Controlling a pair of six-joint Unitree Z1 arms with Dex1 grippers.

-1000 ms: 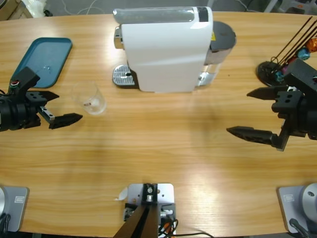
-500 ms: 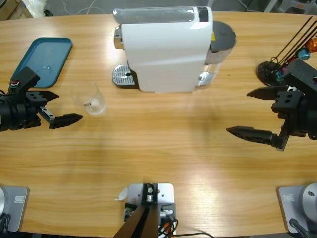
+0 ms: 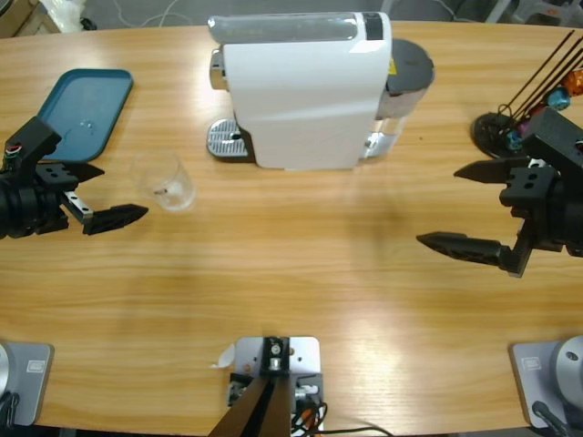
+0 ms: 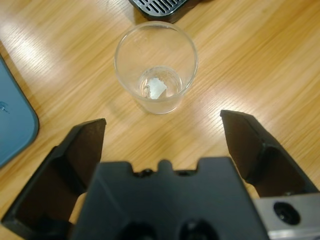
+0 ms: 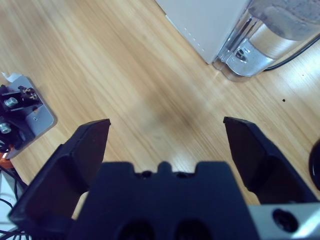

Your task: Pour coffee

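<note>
Empty glass (image 4: 156, 67) stands just ahead of open left end effector (image 4: 162, 137).

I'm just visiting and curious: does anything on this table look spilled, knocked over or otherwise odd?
Nothing looks spilled or knocked over. The clear glass stands upright on the wood near the coffee machine's drip grille, empty of coffee, with only a small pale fleck at its bottom. The left gripper faces it with jaws open, not touching. The teal tray lies flat.
</note>
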